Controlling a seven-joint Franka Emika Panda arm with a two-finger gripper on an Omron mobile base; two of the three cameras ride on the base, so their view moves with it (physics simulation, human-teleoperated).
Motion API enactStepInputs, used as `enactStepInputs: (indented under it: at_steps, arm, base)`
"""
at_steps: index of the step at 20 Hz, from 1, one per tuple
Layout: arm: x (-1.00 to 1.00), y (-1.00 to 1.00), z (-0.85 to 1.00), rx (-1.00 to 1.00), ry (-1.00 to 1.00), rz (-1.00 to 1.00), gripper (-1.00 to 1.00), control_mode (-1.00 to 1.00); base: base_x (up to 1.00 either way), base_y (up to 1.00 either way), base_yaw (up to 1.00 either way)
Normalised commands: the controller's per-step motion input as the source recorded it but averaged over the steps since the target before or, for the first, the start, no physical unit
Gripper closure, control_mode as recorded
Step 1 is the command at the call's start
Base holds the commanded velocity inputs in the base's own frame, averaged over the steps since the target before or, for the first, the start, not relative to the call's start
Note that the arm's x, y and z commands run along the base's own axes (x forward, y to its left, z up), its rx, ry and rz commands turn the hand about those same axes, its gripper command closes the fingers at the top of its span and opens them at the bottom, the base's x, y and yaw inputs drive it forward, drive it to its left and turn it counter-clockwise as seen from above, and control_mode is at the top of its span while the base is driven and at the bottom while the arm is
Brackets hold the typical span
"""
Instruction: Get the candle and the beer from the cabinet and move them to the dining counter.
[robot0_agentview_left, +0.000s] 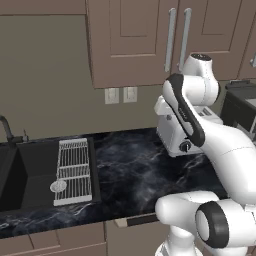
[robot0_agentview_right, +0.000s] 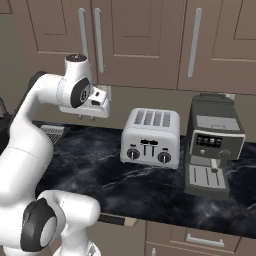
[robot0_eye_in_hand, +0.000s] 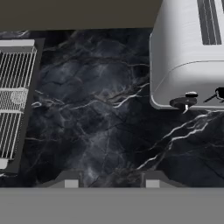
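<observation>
The taupe-brown wall cabinet (robot0_agentview_left: 132, 40) (robot0_agentview_right: 140, 40) hangs over the worktop, both doors shut, with its long silver bar handles (robot0_agentview_left: 170, 40) side by side. The candle and the beer are hidden, and the dining counter is out of view. My hand (robot0_agentview_right: 94, 104) hovers below the cabinet and points down at the black marble worktop (robot0_eye_in_hand: 100, 113). In the hand view my gripper (robot0_eye_in_hand: 112, 180) is open; its two fingertips (robot0_eye_in_hand: 72, 180) stand apart with nothing but bare worktop between them.
A silver toaster (robot0_agentview_right: 150, 137) (robot0_eye_in_hand: 192, 52) stands just right of the hand. Further right is a dark coffee machine (robot0_agentview_right: 212, 145). To the left lies a black sink (robot0_agentview_left: 25, 175) with a wire rack (robot0_agentview_left: 74, 170) (robot0_eye_in_hand: 15, 96) and a faucet (robot0_agentview_left: 7, 130). Wall outlets (robot0_agentview_left: 120, 95) sit under the cabinet.
</observation>
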Motion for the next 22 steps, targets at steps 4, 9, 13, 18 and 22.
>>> enactStepInputs:
  at_steps: [4,9,13,18,22]
  arm:
    - [0.00,0.00,0.00,0.00,0.00,0.00,-1.00,-1.00]
    - [-0.01,-0.15,0.10,0.00,-0.02,0.00,-1.00,-1.00]
    - [-0.22,-0.09,0.42,0.00,-0.17,0.00,-1.00,-1.00]
    - [-0.21,-0.06,0.54,0.00,-0.22,0.00,-1.00,-1.00]
    - [-0.20,-0.07,0.56,0.00,-0.25,0.00,-1.00,-1.00]
  base:
    - [0.00,0.00,0.00]
    - [0.00,0.00,0.00]
    - [0.00,0.00,0.00]
    - [0.00,0.00,0.00]
    - [0.00,0.00,0.00]
